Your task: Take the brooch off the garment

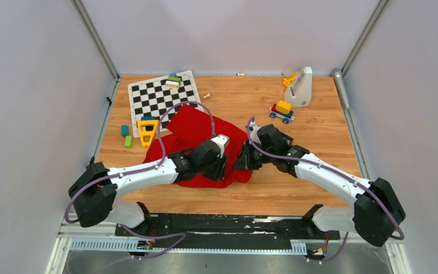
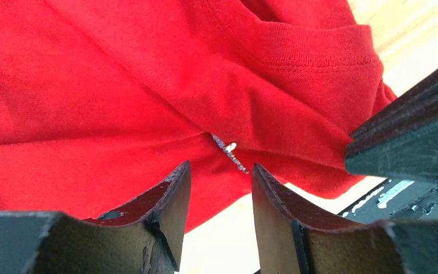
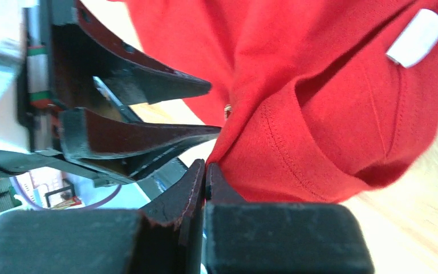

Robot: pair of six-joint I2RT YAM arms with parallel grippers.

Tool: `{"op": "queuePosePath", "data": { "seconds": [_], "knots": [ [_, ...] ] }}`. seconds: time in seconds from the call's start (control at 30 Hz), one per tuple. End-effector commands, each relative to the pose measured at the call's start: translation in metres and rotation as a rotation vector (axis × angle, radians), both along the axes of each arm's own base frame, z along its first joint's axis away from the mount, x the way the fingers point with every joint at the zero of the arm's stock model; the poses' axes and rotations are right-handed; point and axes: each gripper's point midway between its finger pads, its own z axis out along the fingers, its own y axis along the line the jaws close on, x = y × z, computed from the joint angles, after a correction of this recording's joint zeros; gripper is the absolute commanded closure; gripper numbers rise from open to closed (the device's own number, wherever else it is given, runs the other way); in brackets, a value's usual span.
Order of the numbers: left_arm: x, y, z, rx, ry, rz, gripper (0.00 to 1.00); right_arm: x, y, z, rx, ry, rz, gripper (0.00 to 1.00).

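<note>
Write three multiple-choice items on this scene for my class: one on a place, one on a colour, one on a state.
1. Where on the table does the chessboard lie?
A. far left corner
B. near right corner
C. in the middle

2. What colour is the garment?
A. blue
B. red
C. green

3. How does the left claw stand?
A. shut tight
B. open, holding nothing
C. out of view

Answers:
1 A: the top view shows the board at the far left.
2 B: every view shows red cloth.
3 B: its fingers stand apart, and the brooch sits on the cloth beyond them.
</note>
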Motion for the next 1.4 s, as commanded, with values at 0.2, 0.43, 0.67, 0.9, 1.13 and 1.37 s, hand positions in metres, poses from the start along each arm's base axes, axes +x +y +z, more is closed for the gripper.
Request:
{"op": "queuePosePath", "data": {
  "seconds": [0.2, 0.43, 0.67, 0.9, 1.13, 1.37],
  "knots": [
    [0.005, 0.027, 0.014, 0.057, -0.076, 0.057, 0.8, 0.006, 0.039, 0.072, 0.162, -0.101, 0.076, 1.0],
    [0.003, 0.035, 0.018, 0.039, -0.094, 0.072, 0.77, 0.005, 0.037, 0.064, 0.139, -0.082, 0.065, 1.0],
    [0.003, 0.038, 0.023, -0.04, -0.086, 0.069, 0.78, 0.005, 0.035, 0.056, 0.121, -0.067, 0.053, 1.0],
    [0.001, 0.031, 0.029, -0.103, -0.12, 0.006, 0.6, 0.005, 0.036, 0.054, 0.119, -0.061, 0.053, 1.0],
    [-0.006, 0.018, 0.037, -0.185, -0.111, -0.043, 0.45, 0.007, 0.036, 0.053, 0.116, -0.06, 0.047, 1.0],
    [-0.008, 0.012, 0.042, -0.236, -0.097, -0.031, 0.44, 0.006, 0.037, 0.052, 0.12, -0.055, 0.05, 1.0]
  ]
}}
